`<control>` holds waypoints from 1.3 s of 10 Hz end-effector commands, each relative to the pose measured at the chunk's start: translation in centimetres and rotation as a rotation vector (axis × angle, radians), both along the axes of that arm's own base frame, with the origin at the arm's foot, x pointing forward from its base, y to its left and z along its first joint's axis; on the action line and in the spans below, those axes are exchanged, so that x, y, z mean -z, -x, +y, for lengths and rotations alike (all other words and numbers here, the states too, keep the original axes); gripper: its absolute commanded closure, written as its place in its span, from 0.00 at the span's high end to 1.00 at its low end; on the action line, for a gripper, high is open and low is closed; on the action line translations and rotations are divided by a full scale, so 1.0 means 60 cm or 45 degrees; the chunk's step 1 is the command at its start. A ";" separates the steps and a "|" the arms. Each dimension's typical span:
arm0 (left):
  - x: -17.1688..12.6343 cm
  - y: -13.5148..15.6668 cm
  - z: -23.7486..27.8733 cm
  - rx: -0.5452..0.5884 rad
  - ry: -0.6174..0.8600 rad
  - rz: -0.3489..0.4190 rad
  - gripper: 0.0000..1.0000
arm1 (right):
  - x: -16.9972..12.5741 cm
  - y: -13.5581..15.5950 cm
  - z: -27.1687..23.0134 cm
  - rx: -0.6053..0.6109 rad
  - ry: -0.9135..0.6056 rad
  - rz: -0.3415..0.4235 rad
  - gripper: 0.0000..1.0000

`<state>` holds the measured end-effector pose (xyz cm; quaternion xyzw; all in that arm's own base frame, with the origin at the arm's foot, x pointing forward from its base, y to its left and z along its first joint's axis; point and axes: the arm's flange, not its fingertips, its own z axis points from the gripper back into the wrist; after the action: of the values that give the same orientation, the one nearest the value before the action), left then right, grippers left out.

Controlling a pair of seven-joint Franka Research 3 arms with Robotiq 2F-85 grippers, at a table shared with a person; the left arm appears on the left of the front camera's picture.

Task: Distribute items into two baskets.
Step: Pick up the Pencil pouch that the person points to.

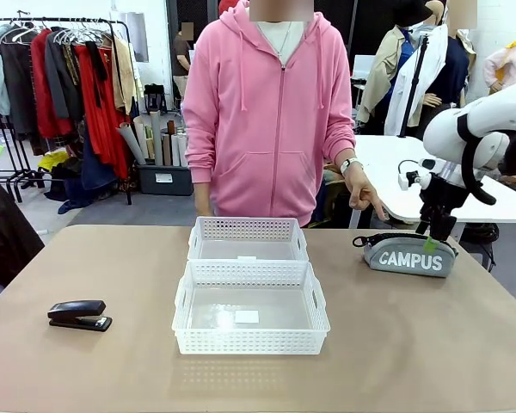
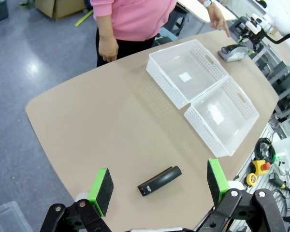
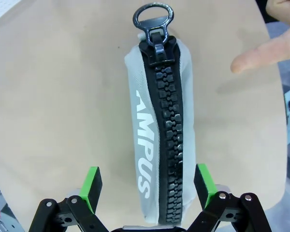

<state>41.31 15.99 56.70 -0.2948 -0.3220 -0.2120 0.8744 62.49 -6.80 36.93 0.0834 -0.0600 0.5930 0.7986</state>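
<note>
Nearest the robot, left of the big basket [image 1: 251, 344] and well apart from it, the black stapler [image 1: 79, 315] lies flat on the tan table [image 1: 413, 361]. In the left wrist view the left gripper [image 2: 158, 178] hangs high and back from that spot, its 2 green pads [image 2: 102, 186] spread wide with the stapler [image 2: 159, 180] seen between them and nothing held. The big basket stands at the middle of the table, white with lattice walls, and a small white label shows on its clear floor. The small basket [image 1: 248, 229] sits just behind the big basket, their long rims touching or nearly so, and it too has a white patch on its floor. Right of the big basket and a little farther back than it, level with the small basket, the grey pouch [image 1: 410, 255] rests on the table with its white "CAMPUS" print facing the robot. The right gripper [image 1: 432, 241] reaches down onto the pouch's right end; in the right wrist view its jaws stand apart, 1 green pad [image 3: 93, 182] on each side of the pouch [image 3: 162, 140], whose black zip faces up; whether the pads touch the fabric I cannot tell. Beyond the pouch a person's hand [image 1: 361, 194] points a finger down toward it, and the person in a pink hoodie [image 1: 267, 112] stands behind the small basket at the table's far edge
</note>
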 end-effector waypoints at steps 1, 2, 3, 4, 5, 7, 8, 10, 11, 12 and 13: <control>-0.002 -0.001 0.000 -0.001 0.010 -0.011 1.00 | 0.010 -0.009 -0.003 -0.047 0.013 -0.019 1.00; -0.002 -0.001 0.000 -0.001 0.010 -0.011 1.00 | 0.009 -0.011 -0.003 -0.050 0.018 -0.034 1.00; -0.002 -0.001 0.000 -0.001 0.010 -0.011 1.00 | 0.009 -0.011 -0.003 -0.050 0.017 -0.038 1.00; -0.002 -0.001 0.000 -0.001 0.010 -0.011 1.00 | 0.009 -0.010 -0.003 -0.053 0.031 -0.028 1.00; -0.002 -0.001 0.000 -0.001 0.010 -0.011 1.00 | 0.008 -0.012 -0.002 -0.059 0.031 0.005 1.00; -0.002 -0.001 0.000 -0.001 0.010 -0.011 1.00 | 0.014 -0.006 0.003 -0.009 0.001 -0.008 1.00; -0.002 -0.001 0.000 -0.001 0.010 -0.011 1.00 | 0.014 -0.006 0.003 -0.009 0.001 -0.008 1.00; -0.002 -0.001 0.000 -0.001 0.010 -0.011 1.00 | 0.014 -0.006 0.003 -0.009 0.001 -0.008 1.00; -0.002 -0.001 0.000 -0.001 0.010 -0.011 1.00 | 0.014 -0.006 0.003 -0.009 0.001 -0.008 1.00; -0.002 -0.001 0.000 -0.001 0.010 -0.011 1.00 | 0.015 -0.005 0.002 -0.013 0.006 -0.003 1.00; -0.002 -0.001 0.000 -0.001 0.010 -0.011 1.00 | 0.022 -0.003 0.001 -0.008 0.034 0.004 1.00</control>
<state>41.31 15.99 56.70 -0.2948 -0.3220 -0.2120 0.8744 62.76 -6.68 35.93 0.0818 -0.0581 0.5971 0.7958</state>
